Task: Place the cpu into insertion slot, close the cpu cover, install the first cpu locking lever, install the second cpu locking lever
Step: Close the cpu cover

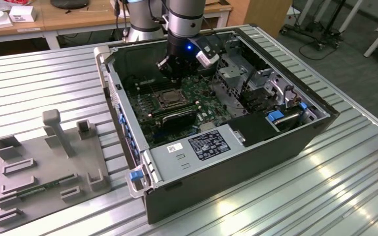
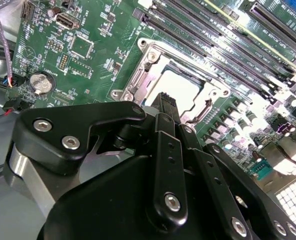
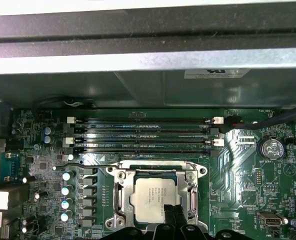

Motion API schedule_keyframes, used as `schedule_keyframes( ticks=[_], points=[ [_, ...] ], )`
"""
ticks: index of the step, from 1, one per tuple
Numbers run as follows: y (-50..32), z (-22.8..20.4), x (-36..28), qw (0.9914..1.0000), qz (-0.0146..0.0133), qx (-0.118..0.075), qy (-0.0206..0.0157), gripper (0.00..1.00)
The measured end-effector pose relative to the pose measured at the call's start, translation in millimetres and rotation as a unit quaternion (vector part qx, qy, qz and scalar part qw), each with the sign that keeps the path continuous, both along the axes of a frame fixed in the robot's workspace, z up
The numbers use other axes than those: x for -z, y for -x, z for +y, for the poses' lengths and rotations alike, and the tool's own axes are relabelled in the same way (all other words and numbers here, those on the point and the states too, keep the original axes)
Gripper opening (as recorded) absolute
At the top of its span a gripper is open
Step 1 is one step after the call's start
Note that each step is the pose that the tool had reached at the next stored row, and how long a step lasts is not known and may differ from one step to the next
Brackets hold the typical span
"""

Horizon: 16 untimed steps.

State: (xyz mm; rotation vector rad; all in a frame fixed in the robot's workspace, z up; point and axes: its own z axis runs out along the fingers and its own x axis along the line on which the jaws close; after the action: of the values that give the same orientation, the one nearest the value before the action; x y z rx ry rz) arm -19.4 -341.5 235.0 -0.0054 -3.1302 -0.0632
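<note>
Your gripper (image 3: 172, 216) hangs low over the green board (image 3: 248, 190), fingers drawn together with nothing visibly between them. The tips sit at the nearest corner of the cpu (image 3: 155, 195), which lies flat in the insertion slot (image 1: 173, 97) just beyond them; the cpu cover (image 3: 119, 192) frames the chip and appears lowered. A thin wire lever (image 3: 68, 163) juts out from the socket frame, away from the tips; closed fingers likely suit pressing, not pinching.

cpu (image 3: 155, 196): pale square, flat (seated) | cpu cover (image 3: 120, 197): silvery frame, closed over it
</note>
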Motion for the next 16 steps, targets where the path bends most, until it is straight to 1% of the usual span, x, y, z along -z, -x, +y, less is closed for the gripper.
schedule_keyframes(
  ticks=[4, 8, 10, 13, 16],
  points=[
    [1.3, -0.1, 0.6, 0.99998, -0.0036, -0.004, -0.0009, 0.11],
    [6.7, -0.1, 1.2, 0.99996, -0.0068, -0.006, -0.0011, 0.11],
    [8.9, -0.1, 2.4, 0.99995, -0.0073, -0.007, -0.001, 0.11],
    [11.5, -0.1, 6.2, 0.99994, -0.0076, -0.007, -0.001, 0.11],
    [13.6, -0.1, 7.0, 0.99994, -0.0082, -0.008, -0.0009, 0.11]
  ],
)
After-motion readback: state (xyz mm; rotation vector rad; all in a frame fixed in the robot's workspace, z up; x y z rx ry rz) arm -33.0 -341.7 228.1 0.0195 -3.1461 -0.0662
